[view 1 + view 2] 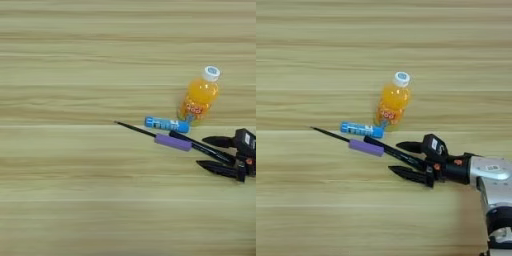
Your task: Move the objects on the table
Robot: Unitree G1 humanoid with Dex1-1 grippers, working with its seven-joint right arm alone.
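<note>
Gripper (401,160) fingers spread wide, straddling the black pen's (393,152) end

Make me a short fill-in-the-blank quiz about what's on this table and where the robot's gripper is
1. The juice bottle has a ____ cap.
2. The purple cylinder lies against the long black ____.
3. The blue tube lies between the bottle and the ____ cylinder.
4. The right gripper has its two fingers spread ____ around the pen's thick end.

Missing words: white; pen; purple; open
</note>
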